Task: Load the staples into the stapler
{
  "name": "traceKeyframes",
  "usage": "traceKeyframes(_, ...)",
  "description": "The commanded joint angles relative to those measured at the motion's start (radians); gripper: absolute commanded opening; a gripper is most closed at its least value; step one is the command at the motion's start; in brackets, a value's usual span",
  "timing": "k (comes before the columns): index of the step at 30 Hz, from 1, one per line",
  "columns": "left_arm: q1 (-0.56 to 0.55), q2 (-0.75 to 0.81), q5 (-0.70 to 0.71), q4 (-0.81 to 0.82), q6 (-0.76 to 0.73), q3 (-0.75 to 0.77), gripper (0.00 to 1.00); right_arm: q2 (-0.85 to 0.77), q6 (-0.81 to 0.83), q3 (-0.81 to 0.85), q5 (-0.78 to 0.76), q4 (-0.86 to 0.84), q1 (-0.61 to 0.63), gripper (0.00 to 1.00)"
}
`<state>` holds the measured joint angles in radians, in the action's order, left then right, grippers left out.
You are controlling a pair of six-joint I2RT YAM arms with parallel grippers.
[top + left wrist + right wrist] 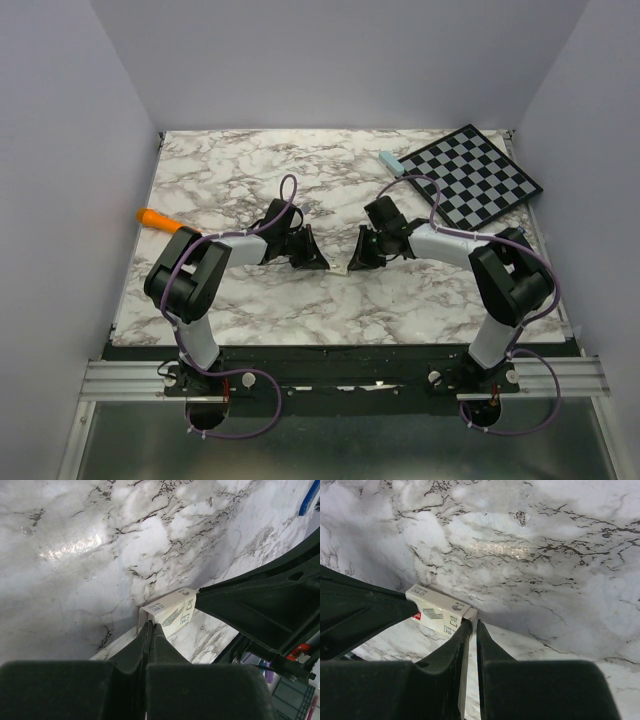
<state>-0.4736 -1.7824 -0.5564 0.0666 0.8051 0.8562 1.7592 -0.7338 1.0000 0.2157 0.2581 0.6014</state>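
Observation:
A small white printed staple box (172, 612) is held just above the marble table between both grippers; it also shows in the right wrist view (437, 611). My left gripper (150, 626) is shut on one end of the box. My right gripper (472, 622) is shut on a thin white flap at the other end. In the top view the two grippers (318, 258) (356, 260) meet tip to tip at mid-table. No loose staples show. The light blue stapler (390, 163) lies at the far right, beside the chessboard, well away from both grippers.
A black-and-grey chessboard (475, 175) lies at the back right corner. An orange pen-like stick (155, 218) lies at the left edge, by the left arm. White walls close in the table (250, 180) on three sides.

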Motion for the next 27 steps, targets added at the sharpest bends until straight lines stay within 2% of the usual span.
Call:
traceKeyframes(1, -0.003, -0.008, 0.015, 0.01, 0.014, -0.009, 0.0, -0.026, -0.007, -0.024, 0.037, 0.012, 0.011, 0.18)
traceKeyframes(20, -0.007, -0.014, -0.025, 0.073, 0.052, -0.029, 0.0, 0.042, -0.021, -0.05, 0.08, -0.048, 0.017, 0.18)
traceKeyframes(23, -0.007, -0.011, -0.027, 0.078, 0.054, -0.031, 0.0, 0.043, -0.013, -0.055, 0.083, -0.054, 0.017, 0.12)
traceKeyframes(24, -0.007, -0.011, -0.027, 0.078, 0.054, -0.032, 0.0, 0.04, -0.012, -0.055, 0.083, -0.054, 0.017, 0.06)
traceKeyframes(27, -0.005, -0.008, -0.023, 0.076, 0.055, -0.032, 0.0, 0.029, -0.004, -0.052, 0.08, -0.051, 0.017, 0.01)
